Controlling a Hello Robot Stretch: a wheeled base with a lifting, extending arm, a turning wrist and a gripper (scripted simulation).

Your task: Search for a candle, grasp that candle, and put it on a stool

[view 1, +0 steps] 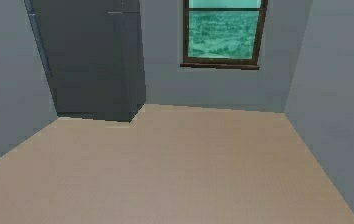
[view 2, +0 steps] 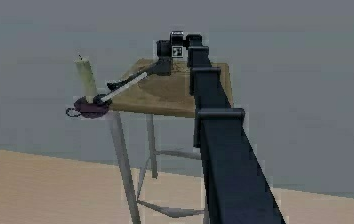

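Looking ahead, I get a tall dark cabinet [view 1: 90,60] in the corner at the forward view's left, a window [view 1: 223,32] to its right and bare floor [view 1: 175,165] below, so nothing there bears on the placing. Out on the arm side, the arm [view 2: 220,130] runs up the picture across a wooden-topped stool [view 2: 175,92], and the fingers [view 2: 125,86] slant down and toward the arm side view's left from the dark wrist body. The candle [view 2: 83,72] stands upright, long axis vertical, in a dark dish holder [view 2: 88,106] right at the fingers' far end, at the stool's left corner. The holder seems to sit mostly past that corner rather than squarely over the seat. I can't tell whether the fingers grip it or whether it rests on the edge. My judgement is that the placing hinges on bringing the holder toward the arm side view's right, fully over the seat.
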